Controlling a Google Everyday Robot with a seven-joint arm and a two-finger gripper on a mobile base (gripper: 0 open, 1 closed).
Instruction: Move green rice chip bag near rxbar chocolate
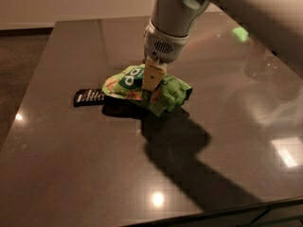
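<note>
A dark brown, glossy, flat-topped desk (66,174) fills most of the view. A pale grey, rounded robot arm (173,18) is lowered over its middle from the upper right, and a heavy shadow is cast toward the near edge. At the arm's end the tan two-fingered pincer (150,90) is pointed straight down and is opening around the green rice chip bag (127,79), a bright green, glossy foil pouch marked with a white logo and orange-tan chip pictures. The film is bunched around the fingers (152,77). The bag is near the desk's centre, apparently just clear of the surface, given the dark shadow beneath it. It is judged to be light, soft and slippery, with brittle contents, so a fold of film near the middle or a crimped end is best taken, without hard squeezing. The rxbar chocolate (89,97), a small flat dark wrapper with white lettering, is seen lying just beside the bag's left end; whether the two touch cannot be told.
</note>
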